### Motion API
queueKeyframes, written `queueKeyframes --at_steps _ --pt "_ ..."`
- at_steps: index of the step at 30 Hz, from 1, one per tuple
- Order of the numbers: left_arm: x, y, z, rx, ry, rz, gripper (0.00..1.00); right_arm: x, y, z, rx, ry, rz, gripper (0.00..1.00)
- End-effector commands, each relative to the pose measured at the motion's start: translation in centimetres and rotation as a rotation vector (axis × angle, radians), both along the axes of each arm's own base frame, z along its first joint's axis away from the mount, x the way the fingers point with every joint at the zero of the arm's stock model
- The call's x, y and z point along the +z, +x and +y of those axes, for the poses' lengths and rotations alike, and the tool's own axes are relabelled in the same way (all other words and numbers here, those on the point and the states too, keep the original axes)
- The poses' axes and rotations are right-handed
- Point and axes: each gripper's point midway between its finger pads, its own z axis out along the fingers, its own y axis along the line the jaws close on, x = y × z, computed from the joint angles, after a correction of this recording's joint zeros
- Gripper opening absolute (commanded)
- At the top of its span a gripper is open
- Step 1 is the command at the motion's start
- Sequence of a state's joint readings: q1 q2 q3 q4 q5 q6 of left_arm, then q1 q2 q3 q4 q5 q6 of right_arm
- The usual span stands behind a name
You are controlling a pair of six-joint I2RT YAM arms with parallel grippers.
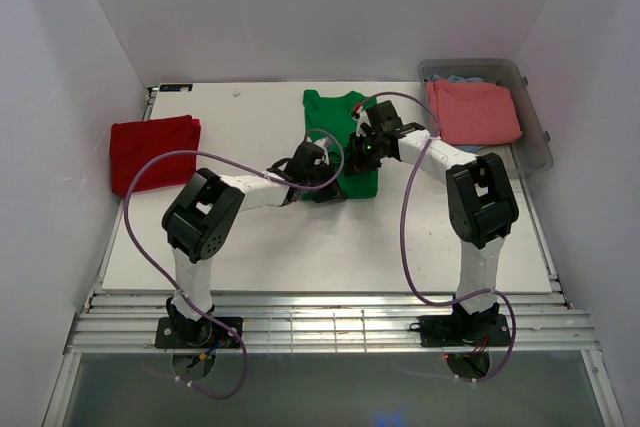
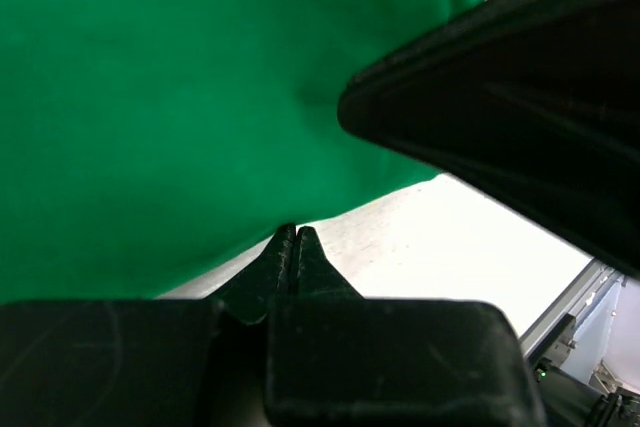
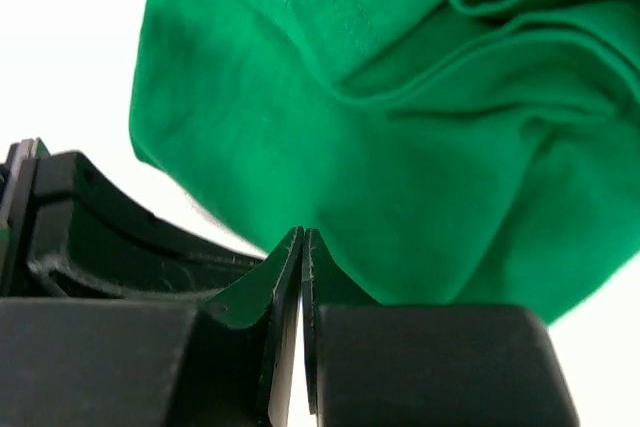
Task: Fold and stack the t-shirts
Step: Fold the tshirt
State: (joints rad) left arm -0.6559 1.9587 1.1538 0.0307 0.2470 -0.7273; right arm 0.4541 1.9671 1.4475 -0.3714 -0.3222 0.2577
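Left gripper [image 2: 296, 232] is pinching the edge of the green t-shirt [image 1: 333, 112], jaws closed; right gripper [image 3: 302, 235] is clenching the same shirt's cloth between closed jaws

No text, labels, numbers — nothing legible.

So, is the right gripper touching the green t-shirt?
Touching. In the right wrist view, the right gripper has its fingertips shut on the edge of the green t-shirt, with no gap.
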Motion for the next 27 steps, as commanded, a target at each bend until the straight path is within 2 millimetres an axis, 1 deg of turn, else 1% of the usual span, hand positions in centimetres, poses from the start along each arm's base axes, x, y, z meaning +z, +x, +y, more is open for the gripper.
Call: queueKeyframes --at_steps 1,2,3,4,7,8,12,14,17,18,20,21,23,24,26,27 --pt "1.8 0.3 0.0 0.018 -0.038 -0.06 0.0 0.4 1.0 1.6 0.02 0.047 -0.01 0.08" --pt "1.7 0.0 0.3 0.023 -0.036 -0.057 0.0 0.1 1.1 1.6 0.019 0.044 -0.003 0.08" --pt "2.0 0.1 0.3 0.026 -0.044 -0.069 0.0 -0.1 1.1 1.7 0.019 0.043 0.001 0.08" --pt "2.8 0.2 0.3 0.032 -0.053 -0.084 0.0 -0.1 1.2 1.8 0.021 0.043 0.001 0.08" --pt "3.9 0.3 0.2 0.04 -0.076 -0.102 0.0 -0.5 1.3 1.9 0.021 0.042 0.006 0.08" --pt "4.7 0.3 0.1 0.042 -0.088 -0.113 0.0 -0.6 1.3 2.0 0.022 0.041 0.005 0.08" --pt "6.5 1.2 -0.2 0.058 -0.115 -0.155 0.0 -0.8 1.7 2.1 0.019 0.039 0.012 0.08" --pt "6.7 1.6 -0.2 0.063 -0.109 -0.172 0.0 -0.7 1.8 2.2 0.021 0.043 0.009 0.08" --pt "6.3 2.4 -0.5 0.064 -0.093 -0.185 0.0 -0.7 2.1 2.4 0.018 0.044 0.009 0.08" --pt "5.3 2.6 -0.5 0.065 -0.077 -0.172 0.0 -0.7 2.2 2.3 0.014 0.043 0.009 0.08" --pt "4.3 2.9 -0.5 0.066 -0.055 -0.17 0.0 -0.7 2.3 2.5 0.014 0.044 0.007 0.08" --pt "3.4 3.0 -0.4 0.068 -0.039 -0.16 0.0 -0.6 2.4 2.4 0.013 0.044 0.007 0.08" --pt "2.5 3.4 -0.3 0.073 -0.016 -0.166 0.0 -0.7 2.6 2.5 0.012 0.046 0.006 0.08" --pt "1.5 3.6 0.0 0.082 0.008 -0.164 0.0 -0.7 2.6 2.6 0.011 0.047 0.006 0.08" --pt "0.8 4.0 0.3 0.085 0.032 -0.172 0.0 -1.0 2.9 2.7 0.01 0.05 0.009 0.08" --pt "0.1 4.1 0.4 0.088 0.046 -0.168 0.0 -0.8 3.1 2.9 0.008 0.055 0.007 0.08"
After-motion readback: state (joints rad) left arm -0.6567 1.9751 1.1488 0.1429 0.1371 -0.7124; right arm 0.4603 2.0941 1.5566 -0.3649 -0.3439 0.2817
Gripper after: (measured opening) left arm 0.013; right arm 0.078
